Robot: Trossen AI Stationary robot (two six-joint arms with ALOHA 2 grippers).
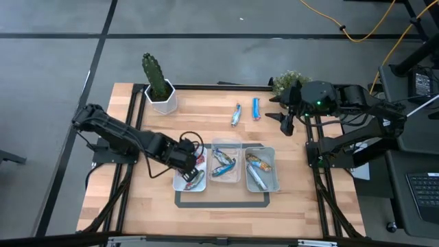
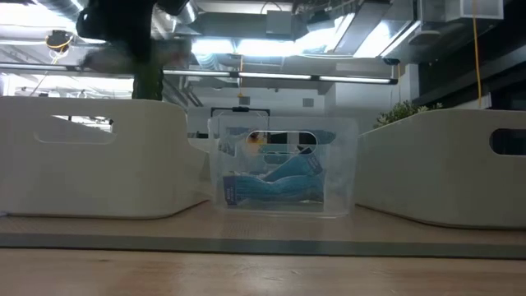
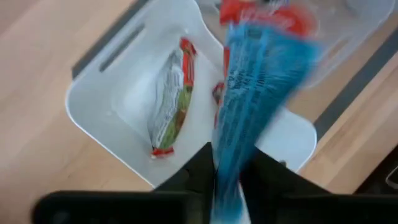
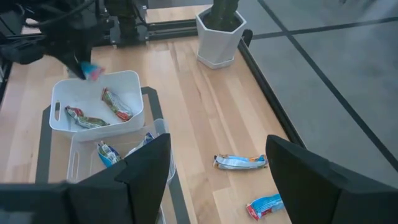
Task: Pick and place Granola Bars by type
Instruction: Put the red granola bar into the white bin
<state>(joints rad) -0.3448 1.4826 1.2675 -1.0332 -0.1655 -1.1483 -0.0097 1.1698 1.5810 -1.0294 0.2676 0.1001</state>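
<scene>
My left gripper (image 1: 190, 158) hovers over the left white tray (image 1: 180, 184), shut on a blue granola bar with a red end (image 3: 249, 87). In that tray lie a silvery-green bar (image 3: 171, 102) and a second one, partly hidden by the held bar. The middle clear tray (image 1: 226, 145) holds blue bars (image 2: 279, 185), and the right white tray (image 1: 273, 180) holds bars too. Two more bars, one silvery (image 1: 236, 114) and one blue (image 1: 256, 108), lie flat on the wood near the far edge. My right gripper (image 1: 287, 123) waits open beside them, toward the table's right. My left gripper pinches the blue bar between its two fingers (image 3: 199, 165) at one end of the wrapper (image 3: 227, 180). The bar runs on past the fingertips along the fingers, its red end (image 3: 267, 12) free. It is lifted clear above the left tray.
A potted cactus (image 1: 158, 86) stands at the far left corner and a small green plant (image 1: 285, 82) at the far right. A grey taped outline (image 1: 219, 202) frames the trays. Bare wood lies on the near side and along the left edge.
</scene>
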